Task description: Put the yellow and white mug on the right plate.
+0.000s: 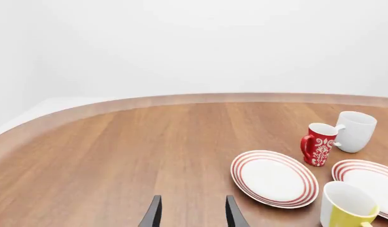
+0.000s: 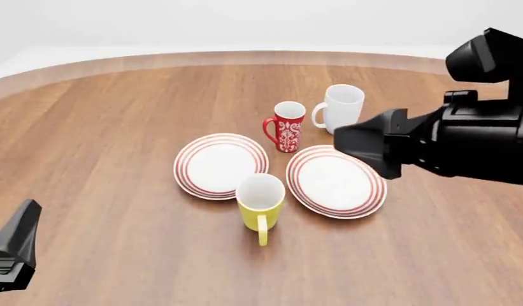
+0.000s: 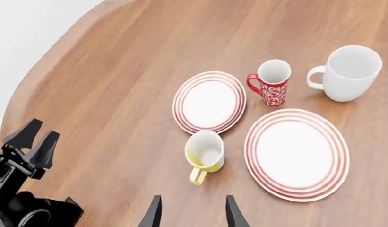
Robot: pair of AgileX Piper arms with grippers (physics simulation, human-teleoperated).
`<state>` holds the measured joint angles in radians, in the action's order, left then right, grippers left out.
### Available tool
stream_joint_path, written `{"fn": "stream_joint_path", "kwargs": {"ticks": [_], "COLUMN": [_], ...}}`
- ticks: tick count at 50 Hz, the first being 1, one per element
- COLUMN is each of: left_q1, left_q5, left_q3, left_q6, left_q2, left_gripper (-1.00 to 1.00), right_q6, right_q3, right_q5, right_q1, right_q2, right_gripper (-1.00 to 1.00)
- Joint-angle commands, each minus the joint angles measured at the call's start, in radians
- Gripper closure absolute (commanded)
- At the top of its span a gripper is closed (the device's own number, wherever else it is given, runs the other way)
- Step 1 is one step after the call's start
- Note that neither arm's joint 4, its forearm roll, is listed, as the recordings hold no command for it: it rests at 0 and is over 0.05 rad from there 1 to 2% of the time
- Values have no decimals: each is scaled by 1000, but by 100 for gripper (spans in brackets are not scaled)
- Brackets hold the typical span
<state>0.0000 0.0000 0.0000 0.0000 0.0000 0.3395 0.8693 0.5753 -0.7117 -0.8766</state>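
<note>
The yellow and white mug (image 2: 260, 203) stands upright on the table between the two plates, at their near edges, with its handle toward the near side. It also shows in the right wrist view (image 3: 204, 151) and the left wrist view (image 1: 345, 208). The right plate (image 2: 336, 180) lies flat and bare just right of it; it also shows in the right wrist view (image 3: 297, 151). My right gripper (image 3: 192, 215) is open and empty, held high above the table, short of the mug. My left gripper (image 1: 192, 215) is open and empty, low at the near left, far from the mug.
The left plate (image 2: 221, 166) lies left of the mug. A red patterned mug (image 2: 286, 126) and a taller white mug (image 2: 342, 108) stand behind the plates. The right arm's black body (image 2: 448, 143) hangs over the right side. The table's far edge (image 2: 244, 57) curves round.
</note>
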Motion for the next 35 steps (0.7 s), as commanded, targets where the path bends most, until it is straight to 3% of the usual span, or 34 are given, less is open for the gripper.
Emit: {"fn": "stream_joint_path", "kwargs": {"ticks": [1,16,23,35], "left_q1": [0,0,0,0], "left_q5": [0,0,0,0], "left_q3": [0,0,0,0], "left_q6": [0,0,0,0], "left_q2": [0,0,0,0], "left_gripper": [-100,-100,-100,-100], "right_q6": [29,14,-12,1], "right_q3": [33,68,55,85], "right_q5": [42,26,33,-8], "right_q1": [9,0,49,5], "right_q2": [-85,-227,-241,-356], "right_gripper": [-100,-100,-100,-100]}}
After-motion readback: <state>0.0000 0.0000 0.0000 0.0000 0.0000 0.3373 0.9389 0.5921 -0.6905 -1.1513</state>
